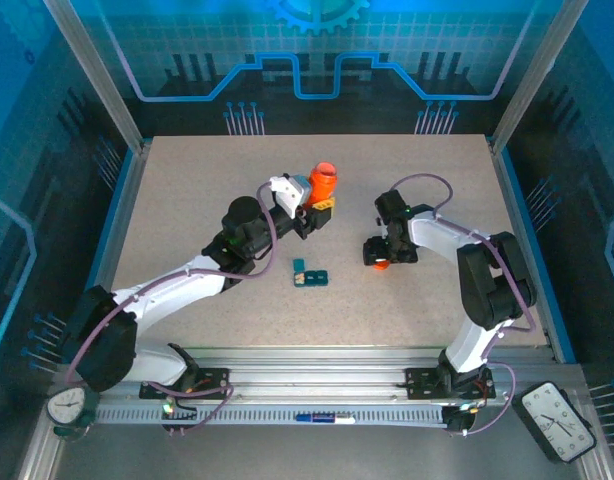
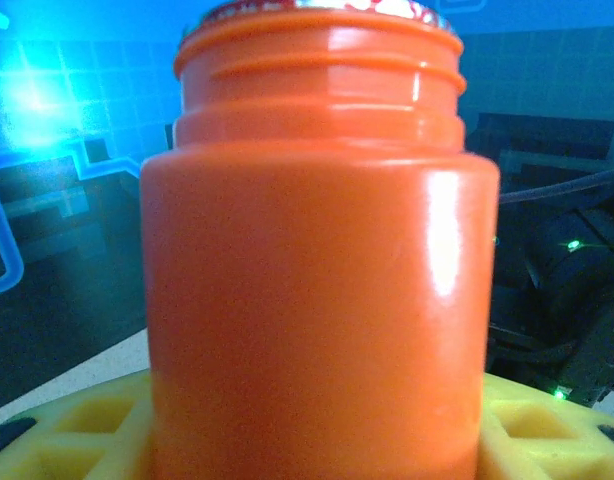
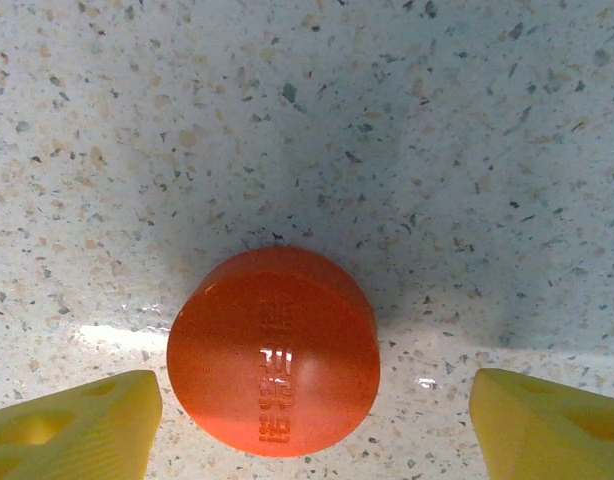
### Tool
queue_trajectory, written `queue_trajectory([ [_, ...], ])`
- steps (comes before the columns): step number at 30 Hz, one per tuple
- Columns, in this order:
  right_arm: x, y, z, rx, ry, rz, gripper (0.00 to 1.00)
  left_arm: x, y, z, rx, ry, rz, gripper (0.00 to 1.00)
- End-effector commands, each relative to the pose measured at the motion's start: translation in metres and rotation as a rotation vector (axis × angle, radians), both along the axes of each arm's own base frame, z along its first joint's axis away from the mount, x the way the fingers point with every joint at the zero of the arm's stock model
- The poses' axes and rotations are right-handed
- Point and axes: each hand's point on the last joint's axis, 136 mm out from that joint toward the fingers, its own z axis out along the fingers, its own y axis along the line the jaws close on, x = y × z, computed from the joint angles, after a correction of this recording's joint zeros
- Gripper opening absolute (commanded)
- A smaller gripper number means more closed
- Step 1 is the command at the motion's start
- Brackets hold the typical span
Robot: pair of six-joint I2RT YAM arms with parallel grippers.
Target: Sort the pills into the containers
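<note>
My left gripper (image 1: 321, 206) is shut on the orange bottle (image 1: 324, 181) and holds it above the table, behind the middle. In the left wrist view the uncapped bottle (image 2: 317, 250) stands upright between the yellow fingers (image 2: 77, 425), its threaded neck at the top. The dark-teal containers (image 1: 310, 274) lie on the table in front of the bottle. My right gripper (image 1: 383, 256) hangs open over the orange cap (image 1: 381, 264). The cap (image 3: 274, 350) lies flat on the table between the spread fingertips (image 3: 552, 420), nearer the left one. The pills are hidden.
The speckled table (image 1: 187, 200) is bounded by aluminium rails and blue side walls (image 1: 117, 190). Both arm bases sit on the front rail (image 1: 317, 385). A clock (image 1: 557, 420) stands at the near right corner and a gauge (image 1: 67, 405) at the near left.
</note>
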Motion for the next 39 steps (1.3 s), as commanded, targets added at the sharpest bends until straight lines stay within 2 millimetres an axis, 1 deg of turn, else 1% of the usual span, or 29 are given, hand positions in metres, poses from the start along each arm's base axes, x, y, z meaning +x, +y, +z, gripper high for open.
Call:
queue_trajectory([
  [1,0.000,0.005,-0.004,-0.013,0.020,0.027,0.81,-0.002,0.001,-0.003,-0.031,0.007,-0.019,0.00],
  [7,0.006,0.008,-0.007,-0.019,0.021,0.031,0.79,-0.001,0.004,-0.014,-0.029,0.038,-0.015,0.00],
  [13,0.010,0.010,-0.007,-0.018,0.018,0.036,0.74,0.001,0.006,-0.023,-0.029,0.059,-0.013,0.00],
  [16,0.009,0.010,-0.008,-0.016,0.025,0.038,0.72,0.002,0.006,-0.026,-0.030,0.065,-0.014,0.00],
  [25,0.000,0.014,-0.015,-0.025,0.046,0.054,0.72,0.004,0.007,-0.026,-0.039,0.068,-0.019,0.00],
  [30,-0.003,0.015,-0.018,-0.035,0.053,0.058,0.65,0.004,0.006,-0.027,-0.042,0.072,-0.023,0.00],
  [34,-0.003,0.014,-0.017,-0.041,0.049,0.062,0.60,0.007,0.007,-0.029,-0.048,0.077,-0.021,0.00],
  [37,-0.003,0.014,-0.014,-0.041,0.043,0.065,0.54,0.009,0.006,-0.030,-0.055,0.078,-0.022,0.00],
  [39,-0.002,0.014,-0.009,-0.039,0.030,0.070,0.49,0.011,0.006,-0.031,-0.063,0.079,-0.021,0.00],
])
